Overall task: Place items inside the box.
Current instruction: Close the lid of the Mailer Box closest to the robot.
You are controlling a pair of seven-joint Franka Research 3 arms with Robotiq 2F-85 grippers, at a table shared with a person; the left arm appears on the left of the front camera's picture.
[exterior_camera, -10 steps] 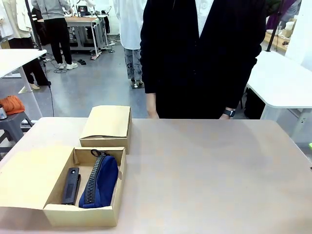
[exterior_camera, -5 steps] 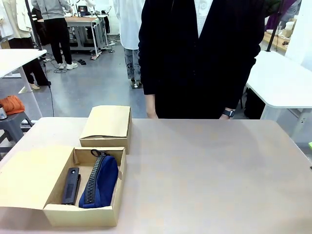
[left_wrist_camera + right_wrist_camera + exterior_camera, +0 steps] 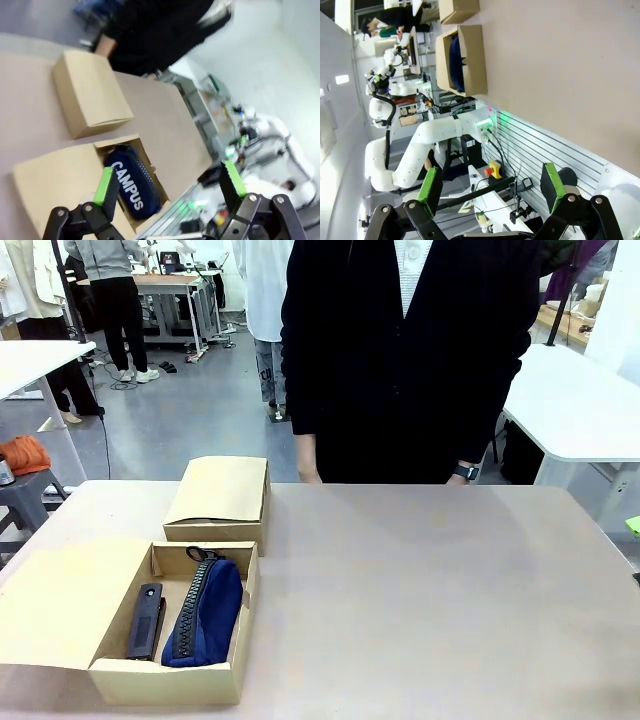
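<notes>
Here both the left pincer (image 3: 167, 187) and right pincer (image 3: 490, 187) gape above the table (image 3: 430, 590).

Matt cardboard box (image 3: 130, 680) — cloth pouch (image 3: 208, 615)

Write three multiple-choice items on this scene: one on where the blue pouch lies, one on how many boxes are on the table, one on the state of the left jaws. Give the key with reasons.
1. Where is the navy blue zip pouch?
A. on the bare table
B. inside the open box
C. on top of the closed box

2. How many cardboard boxes are on the table?
A. one
B. two
C. three

3. How do the left gripper's jaws stand?
A. open, holding nothing
B. shut on the pouch
C. shut on the stapler

Key: 1 B, it lies in the open box beside the black stapler. 2 B, the open box and the closed box behind it. 3 A, the left gripper has its pads wide apart above the table.
</notes>
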